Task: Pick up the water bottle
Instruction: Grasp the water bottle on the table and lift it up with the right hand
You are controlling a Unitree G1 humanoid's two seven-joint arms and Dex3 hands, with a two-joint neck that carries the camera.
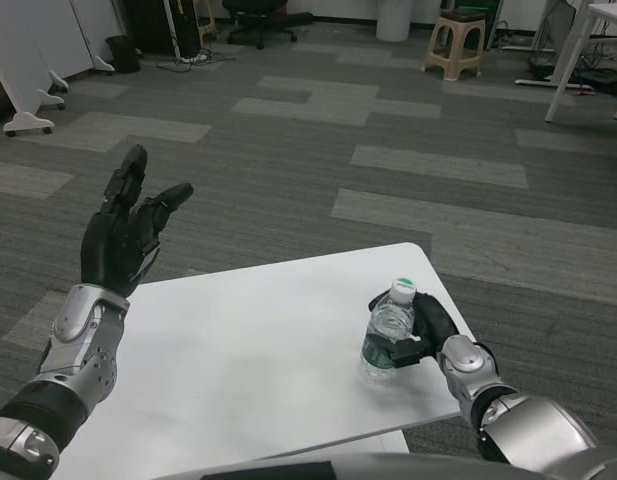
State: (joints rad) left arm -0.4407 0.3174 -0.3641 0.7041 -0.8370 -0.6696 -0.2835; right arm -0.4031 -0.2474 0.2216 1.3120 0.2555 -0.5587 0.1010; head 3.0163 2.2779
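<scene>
We see the water bottle [390,330] upright on the desk [258,350], our right hand [423,325] wrapped round it; the left hand [123,235] hangs spread, well apart.

Even, soft indoor light fills the room, moderately bright, with no hard shadows. The white table [258,350] is the brightest surface and reads slightly washed out, though without sharp glare. A faint shadow lies on the table just under the water bottle [390,335]. The clear bottle catches small pale highlights. Focus is fairly sharp near the table; beyond it, the carpeted floor [318,150] and far furniture look softer and grainier
</scene>
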